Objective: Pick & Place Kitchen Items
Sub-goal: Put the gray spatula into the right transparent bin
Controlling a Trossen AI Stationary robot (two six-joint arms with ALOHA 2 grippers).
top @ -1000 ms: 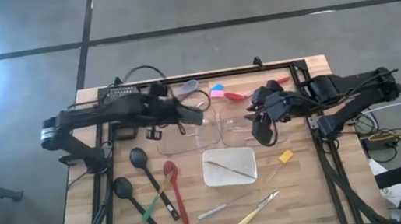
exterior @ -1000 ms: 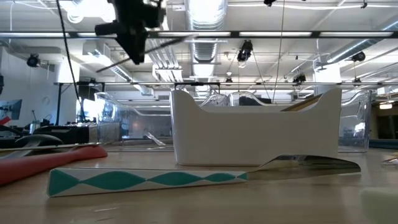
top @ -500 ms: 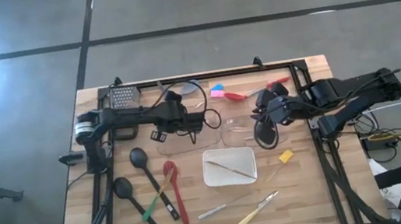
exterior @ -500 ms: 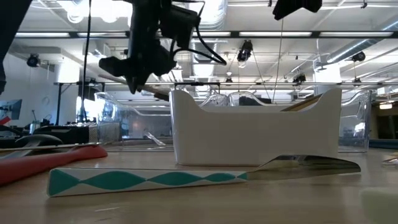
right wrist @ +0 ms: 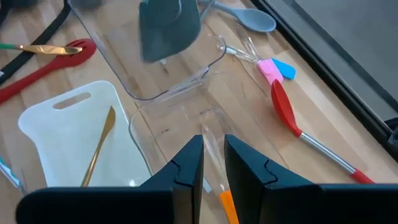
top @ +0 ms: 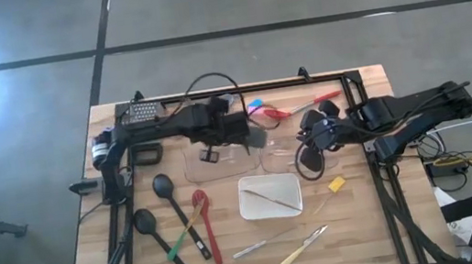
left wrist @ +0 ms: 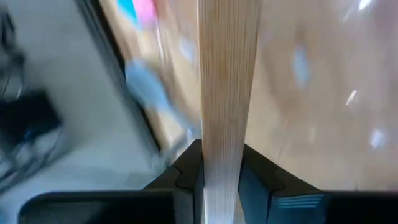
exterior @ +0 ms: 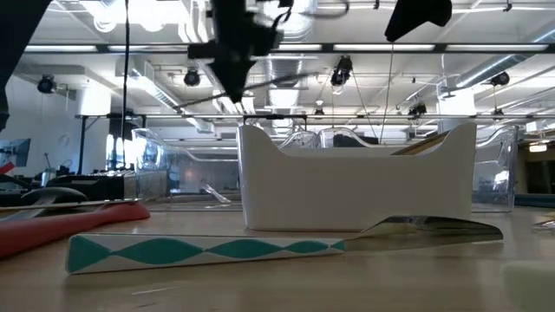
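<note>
My left gripper [top: 251, 136] hovers over the left clear bin [top: 217, 158], shut on a spatula with a wooden handle [left wrist: 227, 93] and a grey head [right wrist: 168, 28]. In the low view it hangs high [exterior: 236, 61]. My right gripper [right wrist: 214, 163] is over the right clear bin [top: 281, 153], its fingers nearly shut well above that bin's rim. Black ladles [top: 163, 187], a red spoon [top: 200, 202] and small knives [top: 303, 247] lie flat on the table. Pink and blue spatulas [right wrist: 275, 68] and a red one [right wrist: 285, 109] lie at the far side. My left gripper pinches the spatula's wooden handle [left wrist: 219, 163] between its two fingers. The fingers slant down from the table's left, and the handle runs on ahead of them. The spatula is lifted clear, its grey head high over the left bin. My right gripper has nothing between its two fingers, slanting down from the table's right. Only a narrow gap shows between the fingers. The bin stands on the table.
A white tray [top: 251, 206] with a thin golden knife [right wrist: 99, 146] in it stands near the bins. A grey-blue spoon [right wrist: 249, 18] lies past the left bin. A grater [top: 146, 114] sits far left, a yellow piece [top: 336, 184] near the right. A black frame rims the table.
My left gripper has carried the spatula toward the table's right, from the left bin's far left side to over its right part, the spatula staying lifted. My right gripper has sunk a little over the right bin.
</note>
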